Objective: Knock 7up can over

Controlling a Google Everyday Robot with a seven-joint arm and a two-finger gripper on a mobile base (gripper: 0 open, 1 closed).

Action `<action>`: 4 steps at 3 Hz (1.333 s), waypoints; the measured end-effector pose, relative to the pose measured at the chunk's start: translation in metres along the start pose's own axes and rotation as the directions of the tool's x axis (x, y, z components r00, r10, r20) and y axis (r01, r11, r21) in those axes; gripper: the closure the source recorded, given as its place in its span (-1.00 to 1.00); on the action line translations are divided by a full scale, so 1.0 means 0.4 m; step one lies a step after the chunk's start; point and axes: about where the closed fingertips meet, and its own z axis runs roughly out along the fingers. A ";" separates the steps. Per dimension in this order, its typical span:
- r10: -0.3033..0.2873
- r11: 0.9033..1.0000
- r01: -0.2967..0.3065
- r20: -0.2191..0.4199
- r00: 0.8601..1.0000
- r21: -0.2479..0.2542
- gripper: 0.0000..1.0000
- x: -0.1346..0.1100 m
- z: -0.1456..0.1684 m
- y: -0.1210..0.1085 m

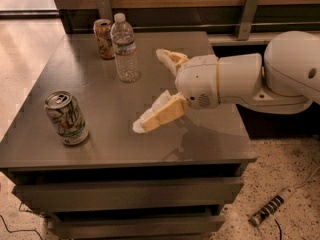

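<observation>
The 7up can [65,118] stands upright near the front left corner of the grey table [150,149]. It is silver-white with green lettering and a pull-tab top. My gripper [150,90] hovers over the middle of the table, to the right of the can and well apart from it. Its two cream fingers are spread open, one fingertip [141,126] low toward the front, the other [162,54] farther back. It holds nothing.
An orange-brown can [103,38] and a clear plastic water bottle [125,47] stand at the back left of the table. A wooden wall with metal brackets runs behind. A power strip [270,210] lies on the speckled floor at the right.
</observation>
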 end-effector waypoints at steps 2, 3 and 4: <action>0.026 0.993 -0.010 0.134 0.991 -0.116 -1.00 0.000 0.199 0.048; 0.046 0.986 -0.017 0.172 0.984 -0.163 -1.00 -0.011 0.256 0.072; 0.079 0.976 -0.036 0.191 0.978 -0.217 -1.00 -0.021 0.316 0.105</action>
